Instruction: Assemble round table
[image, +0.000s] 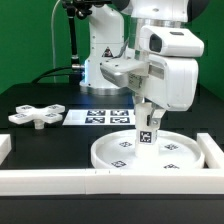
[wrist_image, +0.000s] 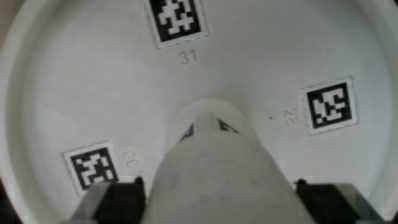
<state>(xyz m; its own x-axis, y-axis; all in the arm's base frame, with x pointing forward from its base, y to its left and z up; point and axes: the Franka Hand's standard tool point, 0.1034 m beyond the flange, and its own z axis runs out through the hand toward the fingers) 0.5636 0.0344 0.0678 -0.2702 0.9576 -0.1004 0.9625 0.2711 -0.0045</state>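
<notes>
Round disc (image: 112, 157) near right | post (image: 147, 133) upright over its centre | gripper (image: 147, 113) clamped on post | cross piece (image: 37, 116) lying left, apart

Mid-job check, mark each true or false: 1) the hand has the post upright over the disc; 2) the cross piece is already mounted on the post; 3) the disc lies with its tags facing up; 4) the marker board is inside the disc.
1) The hand holds the post upright over the disc. True.
2) The cross piece is mounted on the post. False: the cross piece lies loose on the table at the exterior view's left, apart from the disc.
3) The disc's tags face up. True.
4) The marker board is inside the disc. False: the marker board lies on the table beyond the disc's rim.
</notes>
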